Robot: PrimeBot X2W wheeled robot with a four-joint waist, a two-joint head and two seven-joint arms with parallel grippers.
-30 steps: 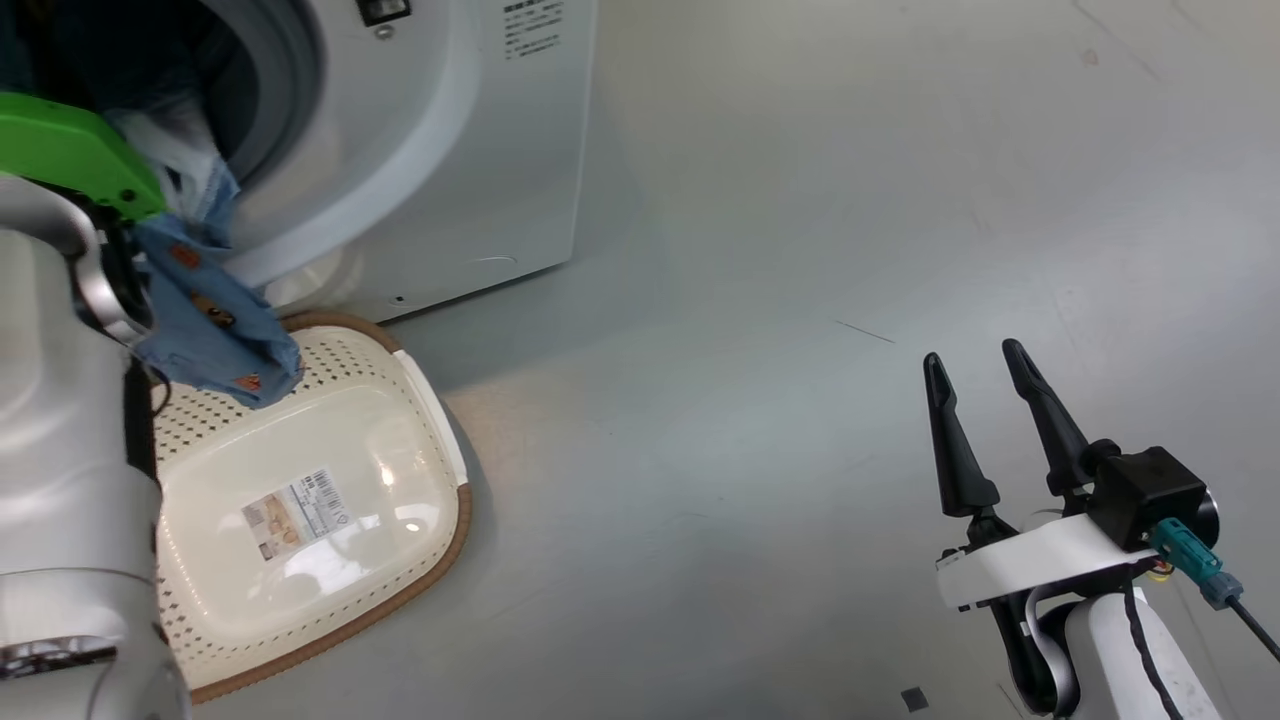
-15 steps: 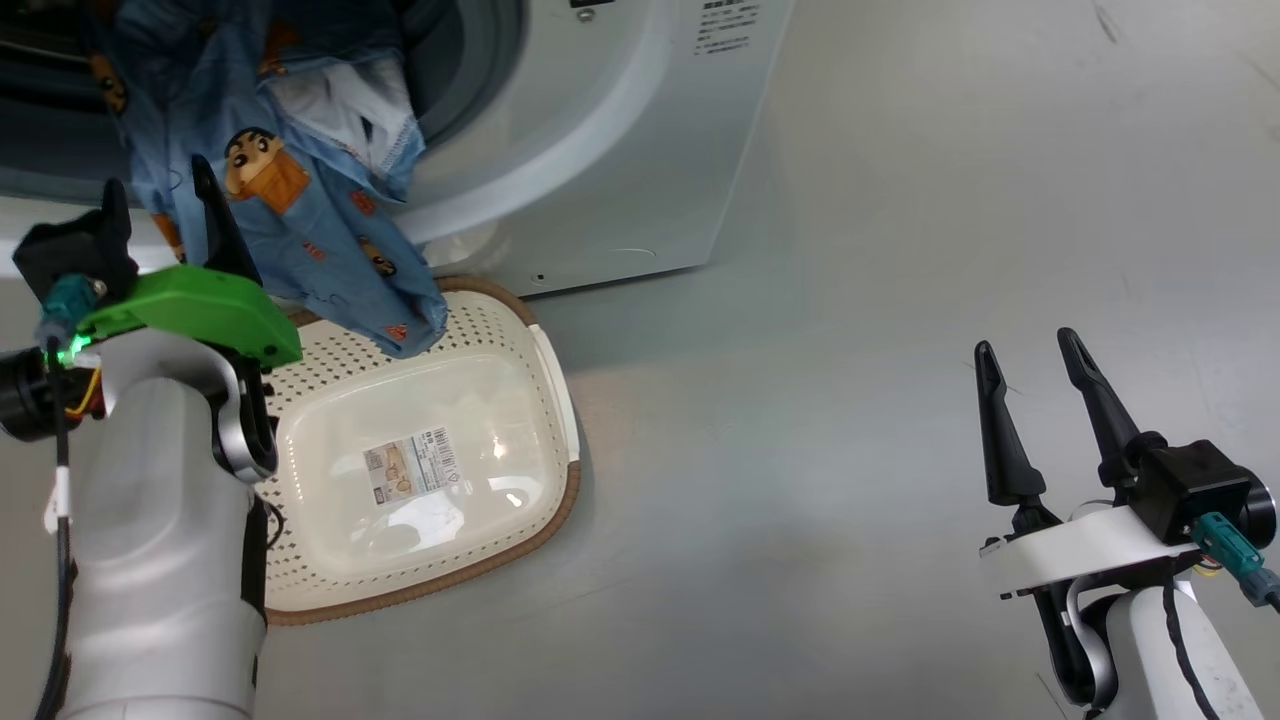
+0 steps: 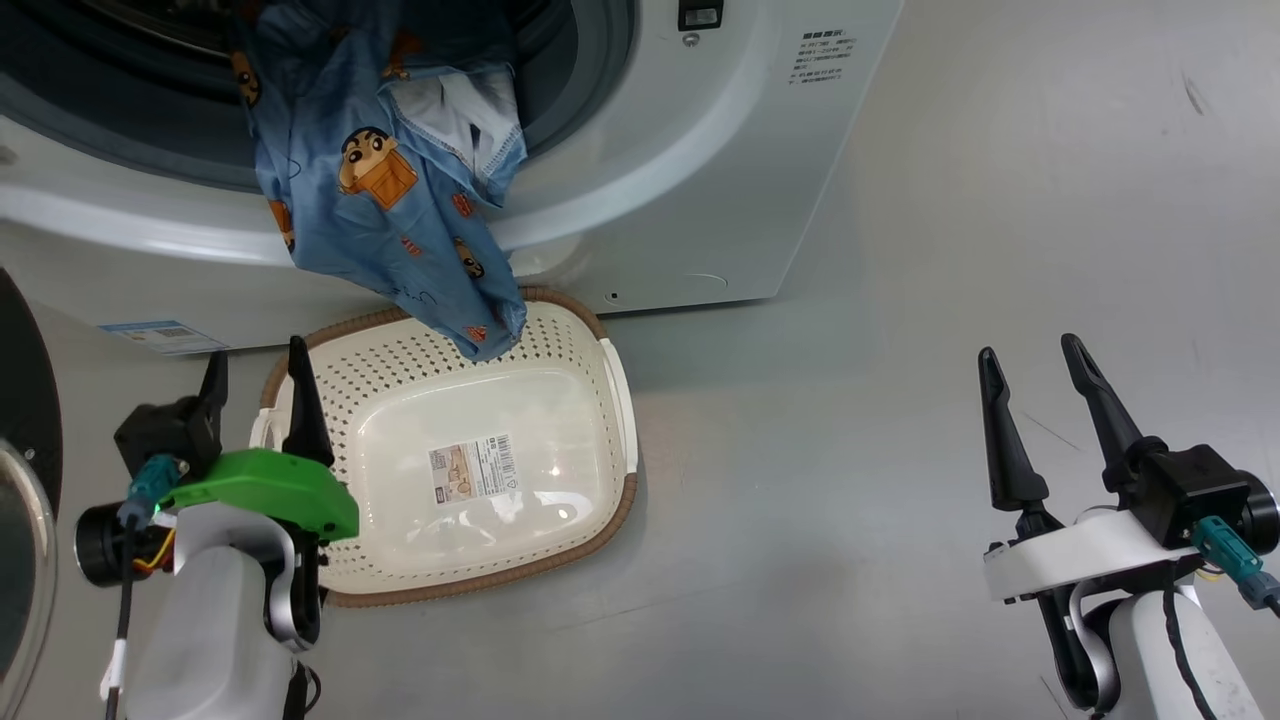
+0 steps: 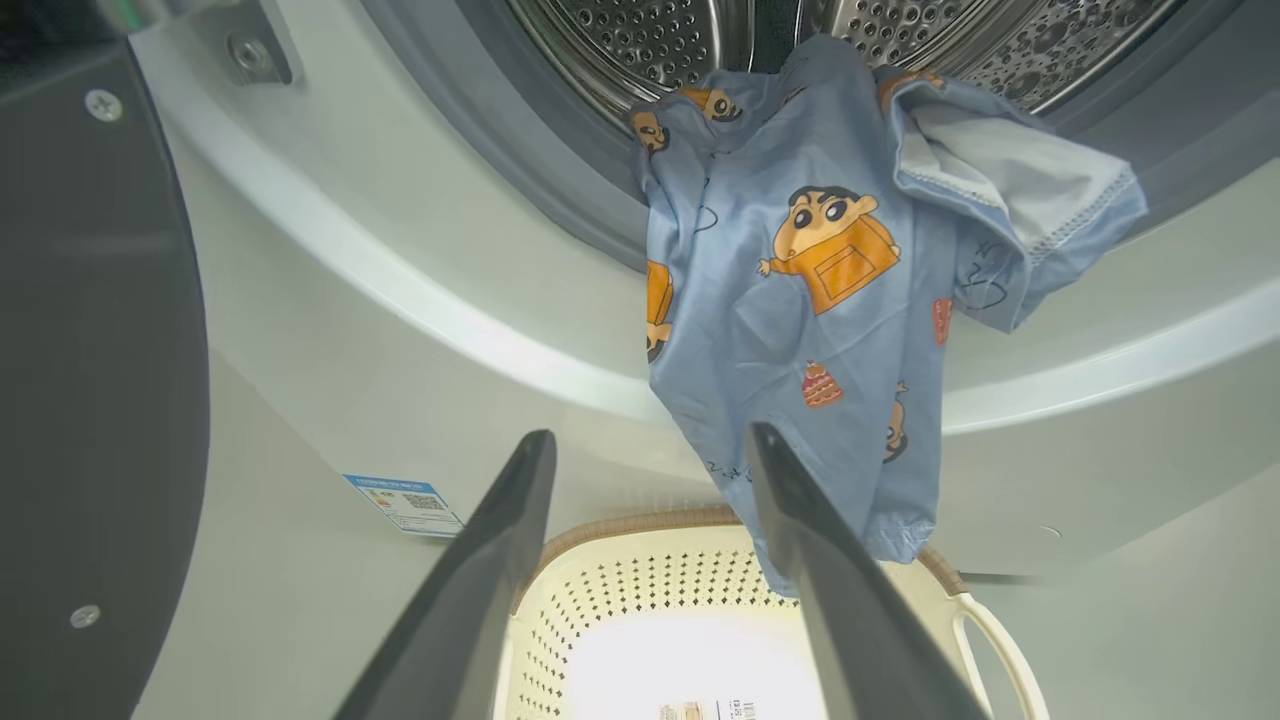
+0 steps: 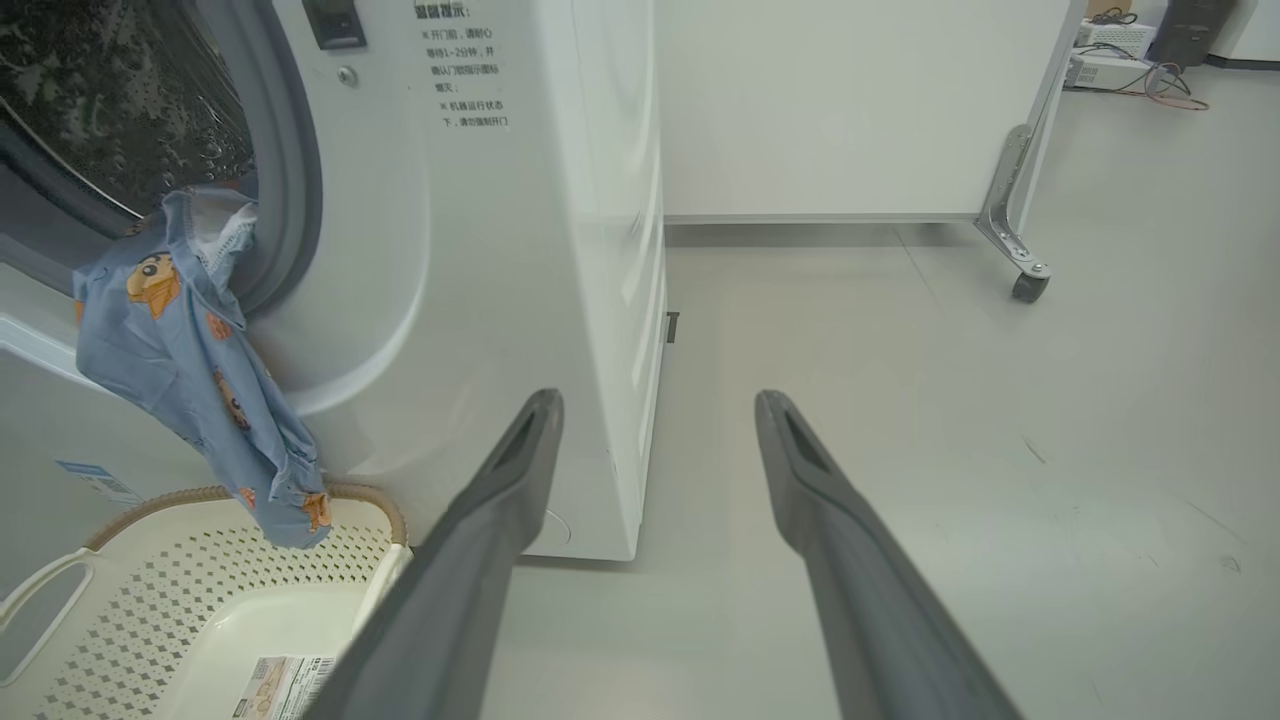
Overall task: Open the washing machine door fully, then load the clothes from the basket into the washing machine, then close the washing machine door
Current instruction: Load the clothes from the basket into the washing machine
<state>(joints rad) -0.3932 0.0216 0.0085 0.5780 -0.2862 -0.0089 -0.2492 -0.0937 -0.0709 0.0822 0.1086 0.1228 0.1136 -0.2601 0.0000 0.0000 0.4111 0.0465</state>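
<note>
The washing machine [image 3: 700, 180] stands with its drum [image 4: 650, 30] uncovered. The washing machine door [image 3: 20, 480] is swung out at the far left. One piece of the clothes [image 3: 400, 200], blue with orange cartoon prints, hangs half out of the drum over the gasket, its lower end dangling above the basket [image 3: 600, 520]. Nothing lies in the basket, which sits on the floor in front of the machine. My left gripper [image 3: 255, 360] is open with nothing in it, beside the basket's left rim and below the garment [image 4: 800, 300]. My right gripper [image 3: 1030, 348] stands open, far to the right over bare floor.
A small blue label [image 4: 405, 503] sits low on the machine's front. In the right wrist view a white panel on a caster wheel [image 5: 1030, 285] stands behind the machine's right side. Grey floor [image 3: 850, 500] stretches between the basket and my right gripper.
The head camera has swung, shifting the whole picture. My left gripper has drawn back and down from the drum to beside the basket; the blue garment stays draped over the drum's rim.
</note>
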